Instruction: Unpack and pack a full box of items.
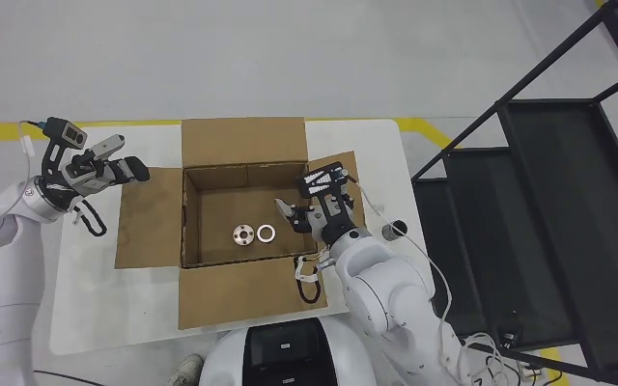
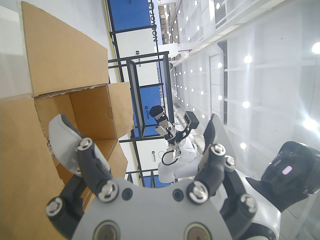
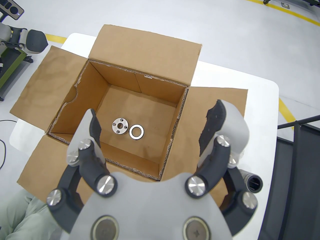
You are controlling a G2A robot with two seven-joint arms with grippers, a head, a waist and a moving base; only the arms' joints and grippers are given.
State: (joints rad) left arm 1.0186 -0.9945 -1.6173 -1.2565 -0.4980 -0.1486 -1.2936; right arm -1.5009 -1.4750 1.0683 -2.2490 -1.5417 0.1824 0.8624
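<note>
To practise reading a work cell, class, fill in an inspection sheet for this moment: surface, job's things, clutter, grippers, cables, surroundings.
Surface: white table, rounded corners.
Job's things: open cardboard box, flaps spread; on its floor a holed metal disc beside a metal ring.
Clutter: grey cylinder on the table by the box's right flap.
Grippers: left gripper above the table's left edge, jaws open, empty; right gripper above the box's right side, jaws open, empty.
Cables: black cable loops at both wrists.
Surroundings: grey floor, yellow line, black frame.
</note>
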